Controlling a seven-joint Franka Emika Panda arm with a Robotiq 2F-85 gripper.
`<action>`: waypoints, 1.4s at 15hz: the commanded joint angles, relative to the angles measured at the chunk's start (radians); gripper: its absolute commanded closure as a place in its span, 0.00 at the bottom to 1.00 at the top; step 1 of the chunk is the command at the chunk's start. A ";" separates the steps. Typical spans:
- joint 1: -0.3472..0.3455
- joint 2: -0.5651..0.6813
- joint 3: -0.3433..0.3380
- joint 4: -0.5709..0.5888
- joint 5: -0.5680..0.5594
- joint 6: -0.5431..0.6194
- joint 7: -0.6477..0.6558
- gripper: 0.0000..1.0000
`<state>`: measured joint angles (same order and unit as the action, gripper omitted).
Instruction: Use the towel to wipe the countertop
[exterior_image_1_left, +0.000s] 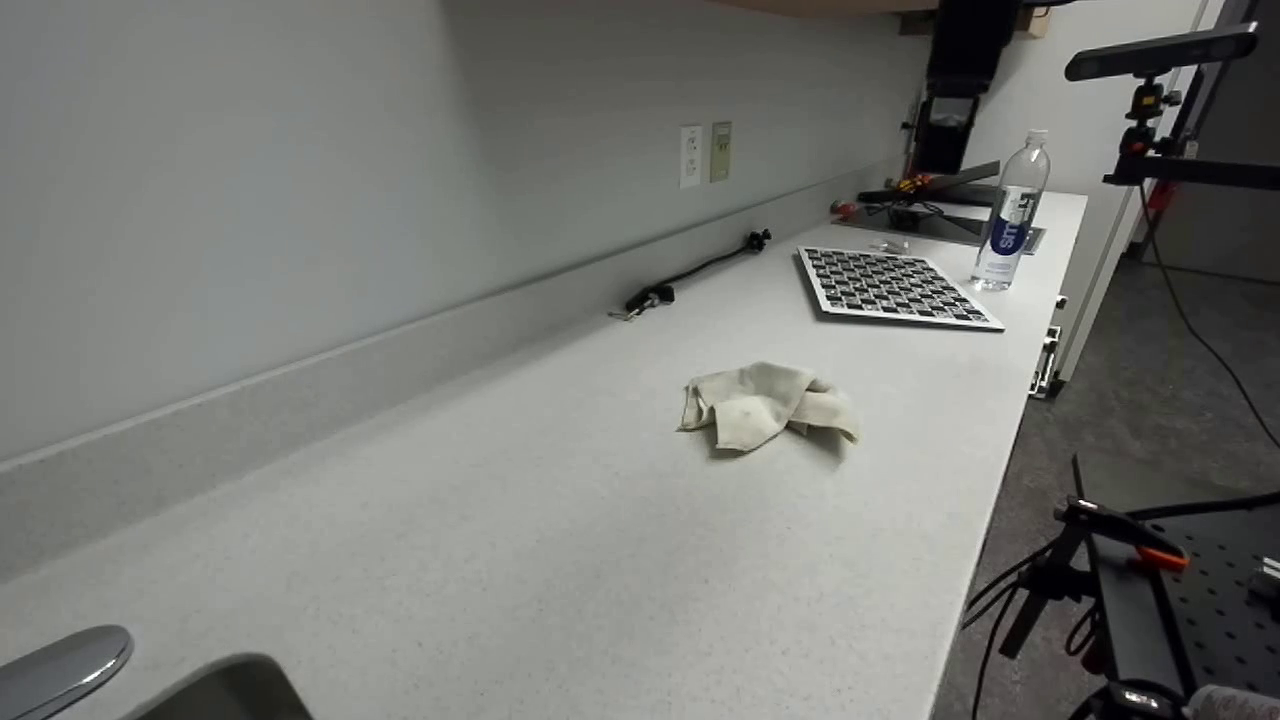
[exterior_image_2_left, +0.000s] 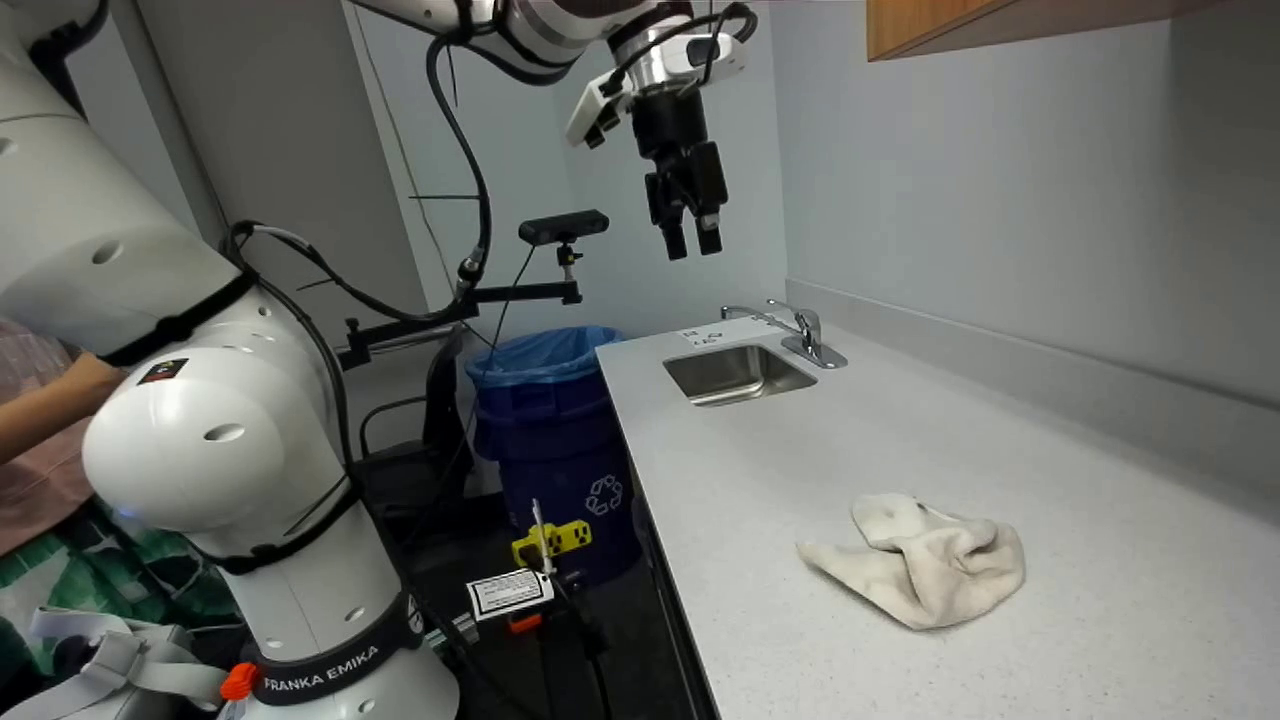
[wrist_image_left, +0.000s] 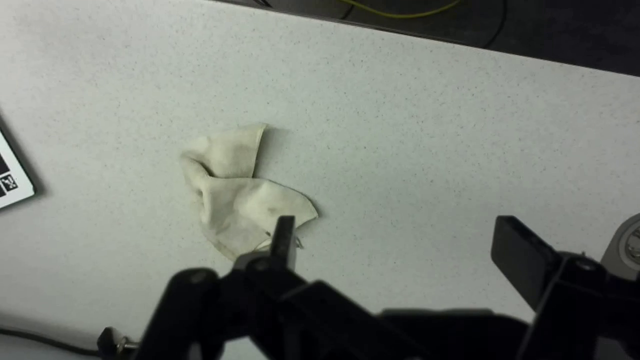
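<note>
On the countertop (exterior_image_2_left: 740, 500) beside the "FRANKA EMIKA" arm (exterior_image_2_left: 215, 440), crumpled towel (exterior_image_2_left: 955, 570).

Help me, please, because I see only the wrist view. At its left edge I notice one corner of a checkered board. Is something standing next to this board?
Observer: Yes. In an exterior view, a clear plastic bottle stands beside the checkered board.
Operator: Thank you. In my picture the gripper overlaps the towel. Is it really touching?
Observer: No. In an exterior view it hangs in the air, well above the countertop.
Operator: And what is at the end of the countertop away from the checkered board?
Observer: In both exterior views, a stainless-steel sink shows at that end.
</note>
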<state>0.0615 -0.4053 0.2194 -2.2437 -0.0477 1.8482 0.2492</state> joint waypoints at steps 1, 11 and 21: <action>0.015 -0.035 -0.033 -0.091 0.013 0.039 -0.009 0.00; -0.049 -0.002 -0.126 -0.311 -0.023 0.323 -0.016 0.00; -0.082 0.012 -0.158 -0.325 -0.026 0.337 -0.005 0.00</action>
<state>-0.0167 -0.3928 0.0586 -2.5698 -0.0753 2.1871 0.2456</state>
